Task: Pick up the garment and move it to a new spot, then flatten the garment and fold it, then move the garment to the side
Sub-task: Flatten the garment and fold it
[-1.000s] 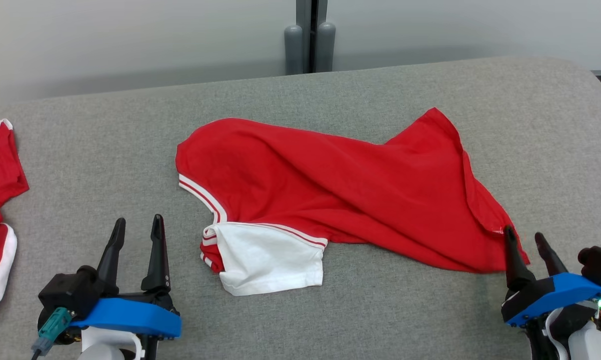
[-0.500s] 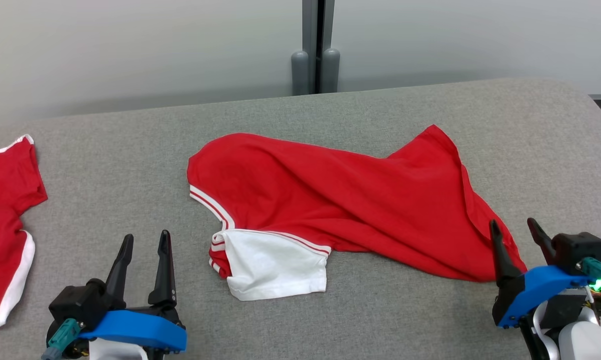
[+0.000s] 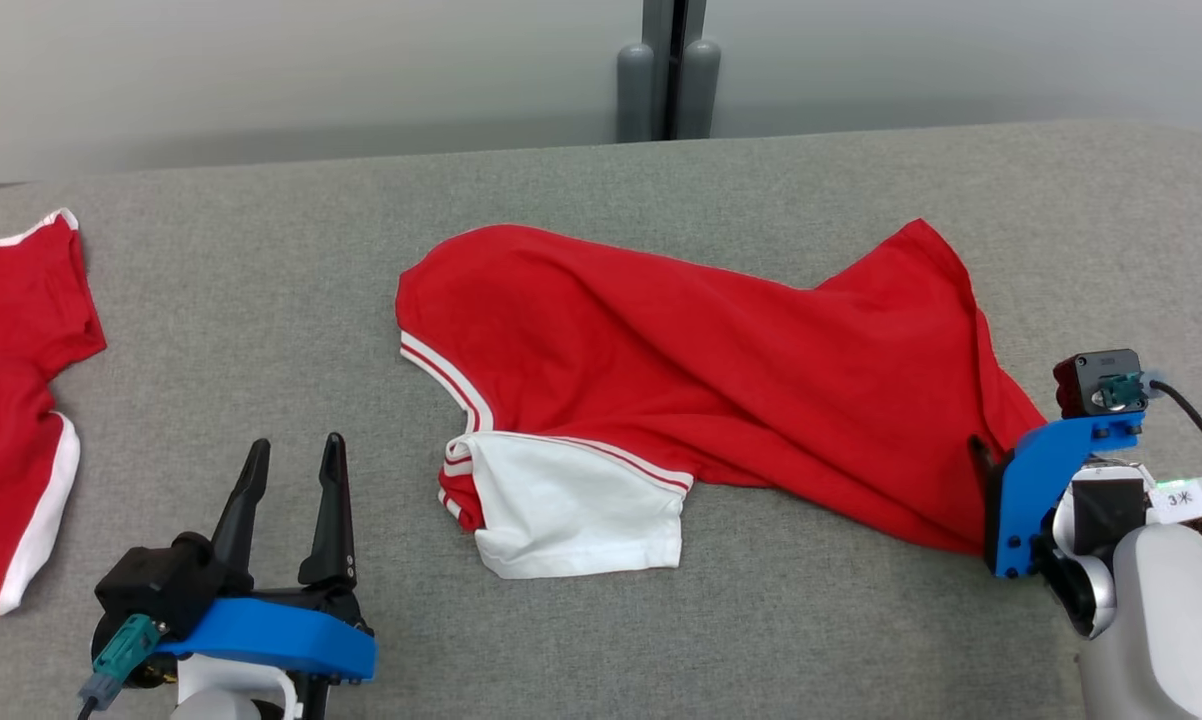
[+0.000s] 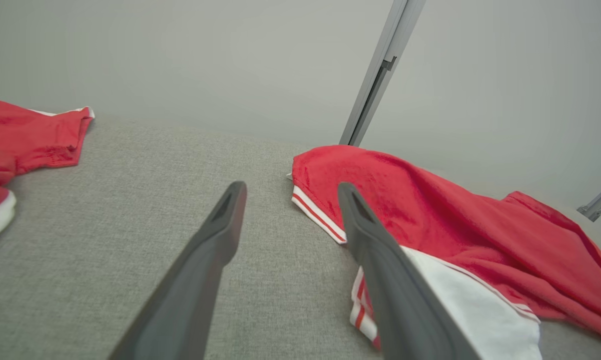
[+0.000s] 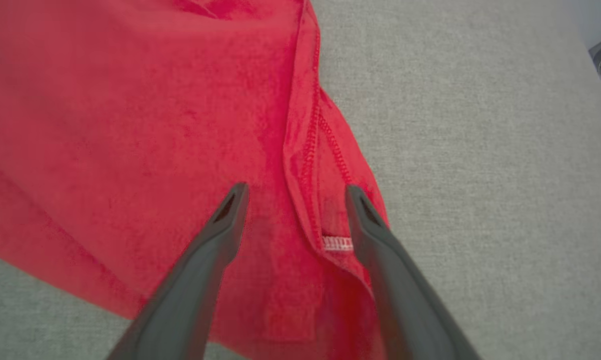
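Below the right gripper (image 5: pixel 293 192) lies the garment (image 5: pixel 130 125).

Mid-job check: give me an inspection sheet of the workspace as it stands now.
Surface: grey fabric top, flat.
Job's things: red garment lies rumpled at centre, white sleeve toward the robot, not folded.
Clutter: second red garment at the left edge.
Grippers: left gripper open, off the cloth; right gripper open, fingers astride the garment's hemmed corner.
Cables: black cable at the right wrist; teal connector at the left wrist.
Surroundings: pale wall, grey posts behind.
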